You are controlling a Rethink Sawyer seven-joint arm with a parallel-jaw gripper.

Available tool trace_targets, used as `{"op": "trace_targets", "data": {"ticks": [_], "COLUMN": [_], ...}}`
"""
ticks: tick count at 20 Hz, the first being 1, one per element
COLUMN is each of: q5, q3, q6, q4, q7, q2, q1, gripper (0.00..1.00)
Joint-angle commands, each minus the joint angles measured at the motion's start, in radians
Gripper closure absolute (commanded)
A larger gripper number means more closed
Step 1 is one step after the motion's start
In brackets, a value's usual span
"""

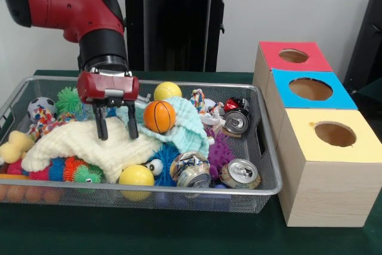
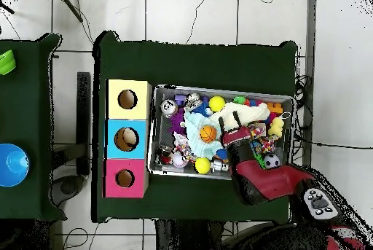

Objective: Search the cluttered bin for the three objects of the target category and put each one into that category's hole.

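The wire-mesh bin is full of toys, cloths and cans. It also shows in the overhead view. My gripper is open and empty, with its black fingers pointing down just above a pale yellow cloth in the bin's left-middle. In the overhead view the gripper is over the bin's middle. An orange basketball toy lies just right of it on a mint cloth. No duck or tiger shows; cloths cover much of the bin. The red-topped box's hole is at the far right, and at the row's bottom in the overhead view.
Yellow balls, crushed cans, a soccer ball, a green spiky ball and a blue fuzzy toy with eyes lie in the bin. A blue-topped box and a yellow-topped box stand beside the red one.
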Motion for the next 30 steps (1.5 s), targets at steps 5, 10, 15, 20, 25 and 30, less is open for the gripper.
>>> {"op": "trace_targets", "data": {"ticks": [5,10,15,20,25,30], "q5": [-0.136,-0.140,-0.025,0.034,-0.014,0.062], "q3": [0.219,0.316,0.252,0.183,0.243,0.212], "q6": [0.352,0.499,0.494,0.418,0.477,0.496], "q4": [-0.171,-0.125,-0.105,-0.112,-0.065,-0.021], "q7": [0.416,0.474,0.437,0.393,0.420,0.412], "q2": [0.081,0.061,0.047,0.055,0.004,-0.047], "q1": [-0.082,-0.144,-0.087,-0.039,-0.070,-0.025], "gripper": [0.00,0.00,0.00,1.00,1.00,1.00]}}
